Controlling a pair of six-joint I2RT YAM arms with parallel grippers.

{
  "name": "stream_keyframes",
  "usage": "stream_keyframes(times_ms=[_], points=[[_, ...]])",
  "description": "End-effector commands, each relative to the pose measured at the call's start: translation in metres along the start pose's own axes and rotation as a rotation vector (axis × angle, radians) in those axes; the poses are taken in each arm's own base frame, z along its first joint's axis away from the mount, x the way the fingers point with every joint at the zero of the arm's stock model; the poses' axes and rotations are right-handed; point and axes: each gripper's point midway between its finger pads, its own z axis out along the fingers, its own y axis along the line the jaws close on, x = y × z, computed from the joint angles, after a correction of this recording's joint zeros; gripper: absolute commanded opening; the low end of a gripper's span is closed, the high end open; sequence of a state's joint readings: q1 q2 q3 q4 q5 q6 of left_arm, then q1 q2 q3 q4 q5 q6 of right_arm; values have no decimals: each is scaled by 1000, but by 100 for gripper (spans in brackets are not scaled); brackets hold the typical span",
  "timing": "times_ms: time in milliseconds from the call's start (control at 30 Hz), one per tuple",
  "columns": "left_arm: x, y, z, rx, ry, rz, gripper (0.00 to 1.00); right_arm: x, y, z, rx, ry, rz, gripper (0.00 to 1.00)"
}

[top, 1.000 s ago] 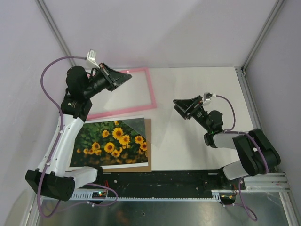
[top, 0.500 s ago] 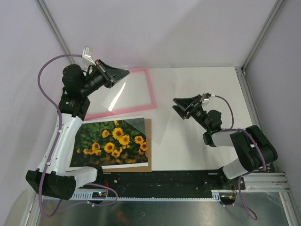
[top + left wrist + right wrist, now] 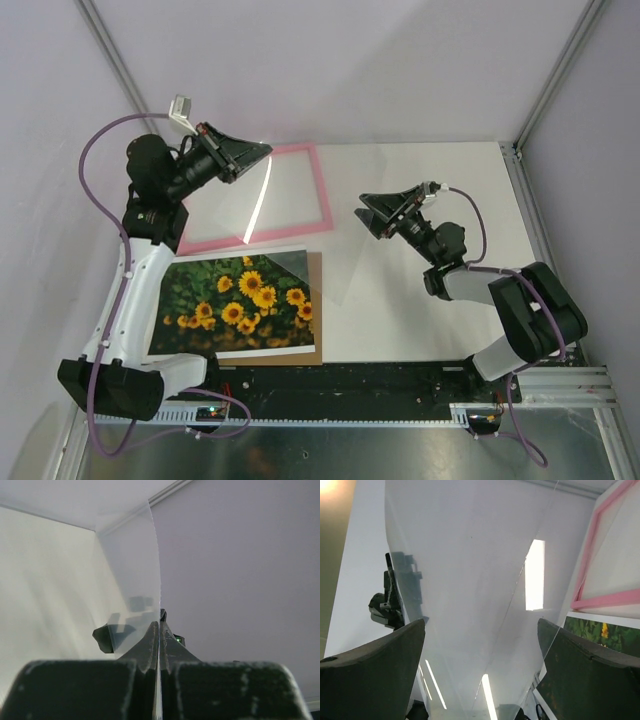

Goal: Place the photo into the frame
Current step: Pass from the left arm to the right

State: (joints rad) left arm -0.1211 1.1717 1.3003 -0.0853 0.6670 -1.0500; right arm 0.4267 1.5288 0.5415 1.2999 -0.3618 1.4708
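The photo (image 3: 240, 305) of sunflowers lies face up at the near left on a brown backing board (image 3: 316, 300). It also shows in the right wrist view (image 3: 607, 632). The pink frame (image 3: 322, 195) lies flat behind it and shows in the right wrist view (image 3: 592, 562). My left gripper (image 3: 266, 151) is shut on the edge of a clear sheet (image 3: 258, 205) and holds it tilted above the frame; its jaws (image 3: 160, 630) pinch the sheet (image 3: 132, 575) edge-on. My right gripper (image 3: 368, 215) is open, its fingers (image 3: 380, 665) spread either side of the sheet (image 3: 470, 605) without gripping.
The white tabletop (image 3: 440, 180) ends at grey walls behind and at a metal post (image 3: 515, 150) at the far right. A black rail (image 3: 340, 380) runs along the near edge by the arm bases. The left arm (image 3: 390, 600) shows through the sheet.
My left gripper has lifted and tilted the clear sheet higher over the frame. My right gripper has moved left and up, toward the sheet's free edge.
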Motion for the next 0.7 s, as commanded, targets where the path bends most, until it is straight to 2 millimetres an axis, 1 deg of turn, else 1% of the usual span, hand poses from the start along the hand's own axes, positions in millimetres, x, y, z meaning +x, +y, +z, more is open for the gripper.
stream_keyframes(times_ms=[0, 133, 233, 300, 367, 467, 500, 667], points=[[-7, -25, -11, 104, 8, 16, 0, 5, 100, -9, -355, 25, -112, 99], [-4, -15, -19, 128, 32, -3, 0, 11, 117, -19, -394, 50, -133, 98], [3, -5, -24, 141, 58, -23, 0, 13, 131, -26, -421, 58, -154, 96], [8, -1, -26, 147, 77, -25, 0, 13, 137, -30, -422, 61, -170, 95], [6, 4, -30, 146, 78, -18, 0, 15, 139, -32, -403, 69, -189, 94], [8, 5, -31, 158, 87, -1, 0, 19, 135, -33, -347, 87, -216, 91], [8, 6, -31, 160, 87, 3, 0, 20, 137, -35, -339, 90, -232, 90], [11, 3, -34, 180, 94, 33, 0, 17, 126, -39, -233, 88, -281, 87]])
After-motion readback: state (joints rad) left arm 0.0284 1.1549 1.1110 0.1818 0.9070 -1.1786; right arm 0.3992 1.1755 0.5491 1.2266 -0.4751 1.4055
